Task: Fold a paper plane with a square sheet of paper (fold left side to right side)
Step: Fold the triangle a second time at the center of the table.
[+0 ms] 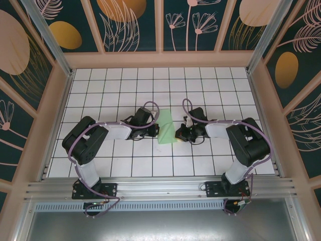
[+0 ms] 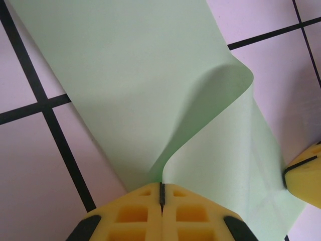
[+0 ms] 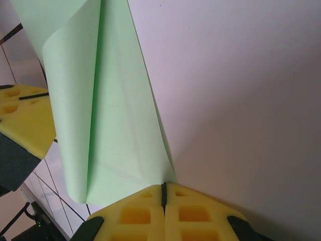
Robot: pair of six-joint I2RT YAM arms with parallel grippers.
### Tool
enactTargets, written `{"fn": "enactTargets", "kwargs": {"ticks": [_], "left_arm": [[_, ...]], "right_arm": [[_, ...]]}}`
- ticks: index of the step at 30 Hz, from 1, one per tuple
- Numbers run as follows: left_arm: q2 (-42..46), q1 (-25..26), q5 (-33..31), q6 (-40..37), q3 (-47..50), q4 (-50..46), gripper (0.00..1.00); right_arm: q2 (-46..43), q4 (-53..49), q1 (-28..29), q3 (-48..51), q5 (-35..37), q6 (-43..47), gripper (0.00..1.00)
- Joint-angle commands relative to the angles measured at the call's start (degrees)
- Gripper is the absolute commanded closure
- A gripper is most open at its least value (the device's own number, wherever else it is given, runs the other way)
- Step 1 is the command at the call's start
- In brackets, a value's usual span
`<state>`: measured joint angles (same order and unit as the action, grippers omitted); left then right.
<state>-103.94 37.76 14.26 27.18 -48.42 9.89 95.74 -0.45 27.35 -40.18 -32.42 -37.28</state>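
Pale mint-green square sheet of paper (image 1: pixel 166 127) curled over on the white gridded desk (image 1: pixel 125 80).
Left hand (image 2: pixel 161 190) and right hand (image 3: pixel 163 188), each pressed together, pinch its edges.

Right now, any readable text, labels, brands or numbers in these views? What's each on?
None readable.
Thin pale mint-green square sheet of paper: plain, unmarked.
Yellow-fingered left gripper and right gripper, both pinching it: no lettering.
White tiled table: black grid lines, no numbers.
Dark teal wall panels: leaf and flower drawings, no words.
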Motion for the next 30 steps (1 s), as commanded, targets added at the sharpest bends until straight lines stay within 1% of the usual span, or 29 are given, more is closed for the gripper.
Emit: {"fn": "enactTargets", "kwargs": {"ticks": [1, 4, 6, 10, 14, 17, 18, 22, 30], "left_arm": [[-1.36, -0.14, -1.10, -1.16, -0.22, 0.13, 1.00], [-1.53, -0.15, -1.05, -1.15, -0.15, 0.13, 1.00], [-1.48, -0.14, -1.16, -1.15, -0.07, 0.11, 1.00], [-1.70, -0.06, -1.17, -1.16, 0.04, 0.05, 1.00], [-1.63, 0.01, -1.42, -1.25, 0.08, -0.30, 1.00], [-1.62, 0.02, -1.44, -1.26, 0.08, -0.32, 1.00], [-1.62, -0.02, -1.52, -1.25, 0.08, -0.31, 1.00], [-1.79, 0.12, -1.54, -1.20, -0.09, -0.53, 1.00], [-1.95, 0.23, -2.04, -1.78, -0.52, -1.40, 1.00]], "right_arm": [[-3.06, -0.07, -0.44, -0.78, -0.23, 1.85, 1.00], [-5.47, 2.32, -0.56, -2.77, -1.62, 1.74, 1.00], [-5.10, 3.81, -0.12, -4.39, -2.32, 0.96, 1.00], [-1.18, 6.77, 1.53, -7.62, -3.08, -1.23, 1.00], [2.97, 7.66, 3.39, -10.83, -2.93, -1.98, 1.00], [5.55, 8.52, 3.67, -12.30, -3.42, -2.68, 1.00], [6.27, 8.76, 4.90, -12.63, -3.67, -2.78, 1.00], [8.49, 7.77, 6.04, -13.87, -3.41, -2.45, 1.00], [10.08, 4.83, 6.18, -14.06, -1.84, -1.42, 1.00]]}}
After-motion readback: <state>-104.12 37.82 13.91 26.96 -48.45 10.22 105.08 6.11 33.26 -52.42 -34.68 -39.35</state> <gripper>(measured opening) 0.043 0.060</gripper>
